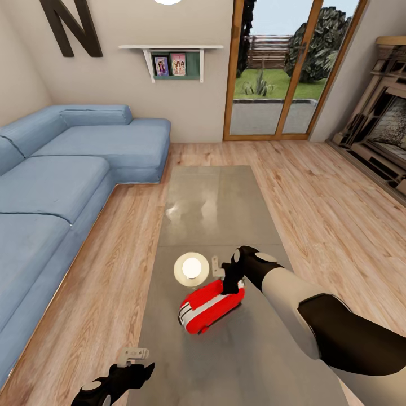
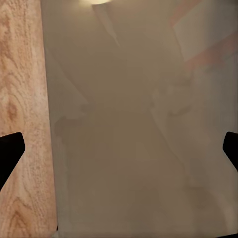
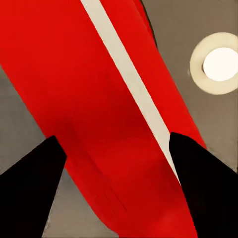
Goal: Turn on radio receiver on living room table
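Note:
The red radio receiver (image 1: 210, 306) with its white band is held just above the near half of the glossy grey table (image 1: 214, 203). My right gripper (image 1: 229, 285) holds the radio's far end. In the right wrist view the radio (image 3: 94, 114) runs between the two black fingers (image 3: 29, 191), which are closed on it. My left gripper (image 1: 137, 367) hovers open over the table's near left edge. In the left wrist view its fingertips (image 2: 10, 148) sit at the frame's sides, the left one over wood floor, the right one over bare table top (image 2: 134, 139).
A round white lamp reflection (image 1: 192, 267) glows on the table just beyond the radio. A long blue sofa (image 1: 56, 186) runs along the left. Glass doors (image 1: 282, 67) stand at the back, a fireplace unit (image 1: 378, 129) at the right. Wood floor (image 1: 316, 192) surrounds the table.

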